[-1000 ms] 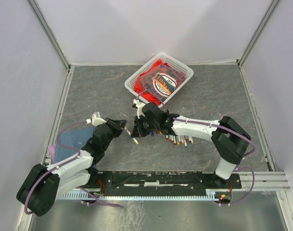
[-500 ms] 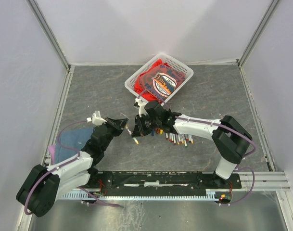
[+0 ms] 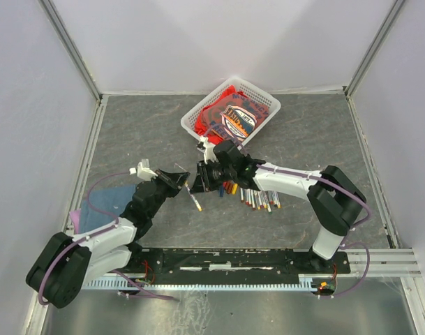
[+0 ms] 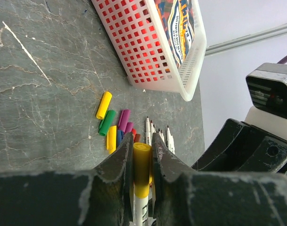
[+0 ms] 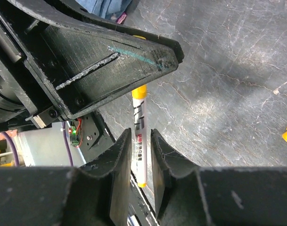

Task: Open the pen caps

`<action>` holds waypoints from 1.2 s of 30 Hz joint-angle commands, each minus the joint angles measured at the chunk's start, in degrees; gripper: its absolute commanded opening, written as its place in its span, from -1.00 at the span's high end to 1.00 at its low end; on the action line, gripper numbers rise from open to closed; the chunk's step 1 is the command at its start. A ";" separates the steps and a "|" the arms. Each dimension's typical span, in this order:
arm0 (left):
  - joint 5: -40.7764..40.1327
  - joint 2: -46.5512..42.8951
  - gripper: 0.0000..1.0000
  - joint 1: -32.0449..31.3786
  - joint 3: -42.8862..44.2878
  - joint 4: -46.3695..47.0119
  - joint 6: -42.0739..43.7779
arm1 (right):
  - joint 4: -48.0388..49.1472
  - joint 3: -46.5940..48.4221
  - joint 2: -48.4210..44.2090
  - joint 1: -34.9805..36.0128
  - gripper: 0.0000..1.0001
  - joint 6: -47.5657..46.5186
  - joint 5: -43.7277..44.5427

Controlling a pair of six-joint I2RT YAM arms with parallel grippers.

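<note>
Working through the batch: a cluster of loose pen caps (image 4: pixel 106 122) already lies on the table (image 4: pixel 39 117) beside bare pens (image 4: pixel 147 128), so plenty is done. The left tool (image 4: pixel 143 140) is clamped on a yellow cap (image 4: pixel 142 162), seemingly not yet off its pen barrel (image 5: pixel 139 117). The right tool (image 5: pixel 140 136) stands apart, straddling that barrel.

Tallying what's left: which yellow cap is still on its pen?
The yellow cap clamped in the left hand, white barrel below it; the other yellow caps lie loose on the table.
</note>
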 commanded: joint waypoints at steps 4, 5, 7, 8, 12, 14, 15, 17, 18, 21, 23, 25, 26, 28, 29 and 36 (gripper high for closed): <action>1.35 1.44 0.94 0.23 1.56 5.67 0.10 | 4.72 2.71 0.88 -0.22 0.40 1.38 -2.83; 1.48 1.70 0.94 0.23 1.65 6.06 -0.14 | 4.98 2.62 1.06 -0.22 0.40 1.72 -3.13; 1.99 2.39 0.94 0.21 1.86 6.85 -0.75 | 5.64 2.63 1.31 -0.20 0.40 2.05 -3.44; 2.16 2.67 0.94 0.20 1.92 7.30 -1.15 | 5.75 2.69 1.47 -0.18 0.40 2.18 -3.54; 2.66 3.67 0.94 0.23 2.22 8.68 -2.45 | 6.12 2.80 2.47 -0.17 0.40 2.36 -3.79; 2.96 3.73 0.94 0.23 2.43 8.95 -2.90 | 6.27 2.79 2.85 -0.25 0.40 2.36 -3.61; 2.97 3.70 0.94 0.21 2.51 9.04 -3.14 | 6.30 2.78 3.06 -0.32 0.41 2.33 -3.62; 3.06 3.57 0.94 0.25 2.54 9.23 -3.64 | 6.55 2.67 3.43 -0.39 0.42 2.49 -3.75; 3.20 3.55 0.94 0.17 2.54 9.31 -3.86 | 6.76 2.64 3.58 -0.47 0.41 2.57 -3.68; 3.28 3.51 0.94 0.25 2.63 9.44 -4.34 | 7.36 2.22 3.75 -0.73 0.43 2.79 -3.68; 3.12 3.46 0.94 0.24 2.43 9.42 -4.50 | 7.49 2.06 3.66 -0.87 0.57 2.88 -3.75; 2.93 3.66 0.94 0.18 2.37 9.43 -4.77 | 7.41 1.85 3.57 -0.95 0.87 2.91 -3.58; 2.77 3.83 0.94 0.16 2.31 9.42 -4.85 | 7.08 1.70 3.56 -1.12 0.97 2.84 -3.46; 2.23 4.26 0.94 0.24 2.51 9.16 -5.10 | 5.85 1.75 3.57 -1.22 0.98 2.18 -2.72; 1.79 4.44 0.94 0.24 2.78 8.59 -5.20 | 3.98 2.16 3.55 -1.22 0.98 1.29 -1.67; -7.83 6.20 0.94 -0.84 10.72 -6.70 -4.46 | -13.13 5.18 2.56 1.05 0.98 -9.41 17.02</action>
